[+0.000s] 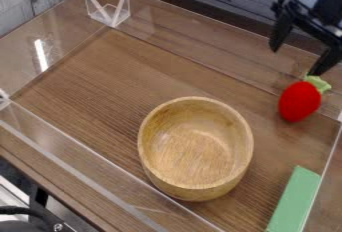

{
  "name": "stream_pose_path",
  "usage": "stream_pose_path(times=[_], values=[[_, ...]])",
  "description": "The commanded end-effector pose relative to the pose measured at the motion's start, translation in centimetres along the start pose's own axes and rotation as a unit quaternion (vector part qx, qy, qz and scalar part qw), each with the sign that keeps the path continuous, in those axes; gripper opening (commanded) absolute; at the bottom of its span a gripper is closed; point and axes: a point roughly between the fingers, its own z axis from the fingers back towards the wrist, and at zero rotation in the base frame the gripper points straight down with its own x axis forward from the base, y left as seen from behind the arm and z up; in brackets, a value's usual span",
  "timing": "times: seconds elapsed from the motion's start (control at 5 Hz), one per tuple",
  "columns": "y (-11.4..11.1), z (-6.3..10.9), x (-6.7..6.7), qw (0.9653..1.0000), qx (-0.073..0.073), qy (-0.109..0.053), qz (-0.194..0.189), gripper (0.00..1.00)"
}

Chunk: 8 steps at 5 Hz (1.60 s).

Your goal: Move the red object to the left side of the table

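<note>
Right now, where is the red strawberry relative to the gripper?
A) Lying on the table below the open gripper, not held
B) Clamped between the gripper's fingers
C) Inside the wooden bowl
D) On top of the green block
A: the red strawberry lies on the table by the right wall, while the gripper hangs open above it, clear of it.

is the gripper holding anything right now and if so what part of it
Nothing is held. The gripper hangs open above the red strawberry, which lies on the table clear of the fingers.
</note>
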Motion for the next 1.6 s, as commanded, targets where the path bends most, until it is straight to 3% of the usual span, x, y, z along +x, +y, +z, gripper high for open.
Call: stream_pose_path(times=[0.0, 0.2, 0.4, 0.6, 0.8, 1.0, 1.2, 1.4], values=[[-1.4, 1.1, 0.6, 0.9993, -0.014, -0.032, -0.016, 1.0], [-2.8, 0.1, 0.6, 0.9989, -0.017, -0.029, -0.034, 1.0], [-2.6, 0.2, 0.7, 0.9991, -0.017, -0.021, -0.033, 1.0], [-2.2, 0.7, 0.8, 0.9993, -0.017, -0.013, -0.03, 0.0], [-1.4, 1.6, 0.3, 0.9993, -0.015, -0.022, -0.027, 0.0], [0.7, 4.8, -0.6, 0.9987, -0.007, -0.051, -0.005, 0.0], [-0.1, 2.7, -0.6, 0.9989, -0.01, -0.044, -0.011, 1.0], [-0.9, 0.6, -0.6, 0.9992, -0.01, -0.037, -0.014, 1.0]])
